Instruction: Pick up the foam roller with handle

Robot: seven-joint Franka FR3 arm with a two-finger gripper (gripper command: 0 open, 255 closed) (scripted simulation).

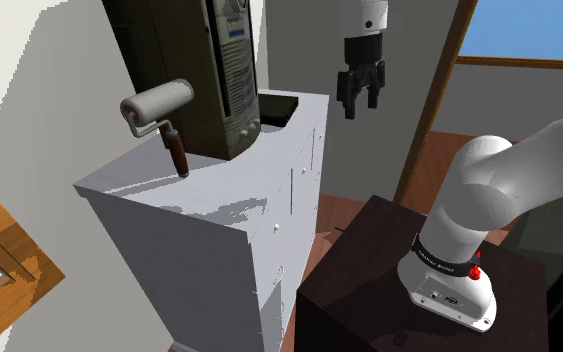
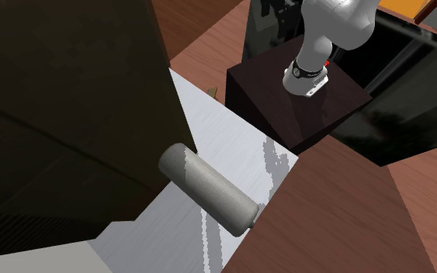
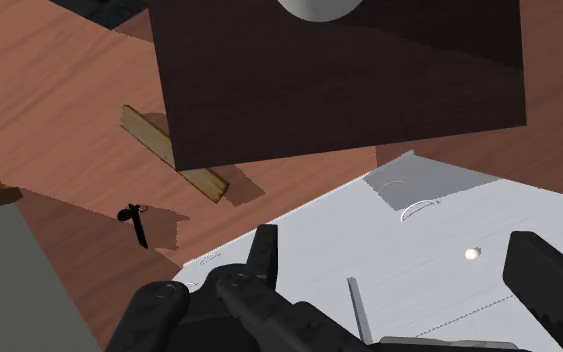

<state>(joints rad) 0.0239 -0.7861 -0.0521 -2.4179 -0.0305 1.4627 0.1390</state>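
The foam roller (image 1: 159, 103) has a grey cylinder on a thin frame and a brown handle (image 1: 177, 152). It stands handle-down on the grey cabinet top (image 1: 219, 185), leaning at a tall dark appliance (image 1: 184, 60). From above in the second exterior view, the roller's cylinder (image 2: 206, 188) lies across the cabinet's edge. My gripper (image 1: 363, 102) hangs in the air, open and holding nothing, well off to the shoulder view's right of the roller and higher than the cabinet. In the wrist view the gripper (image 3: 404, 275) looks down past the cabinet's side, its fingers (image 3: 264, 255) wide apart.
The dark stand (image 1: 369, 270) carries the arm's base (image 2: 310, 74) beside the cabinet. Below lies a red-brown wooden floor (image 3: 59, 120) with a loose wooden strip (image 3: 174, 155) and a small black object (image 3: 136, 222). A wooden door frame (image 1: 434, 100) rises behind the arm.
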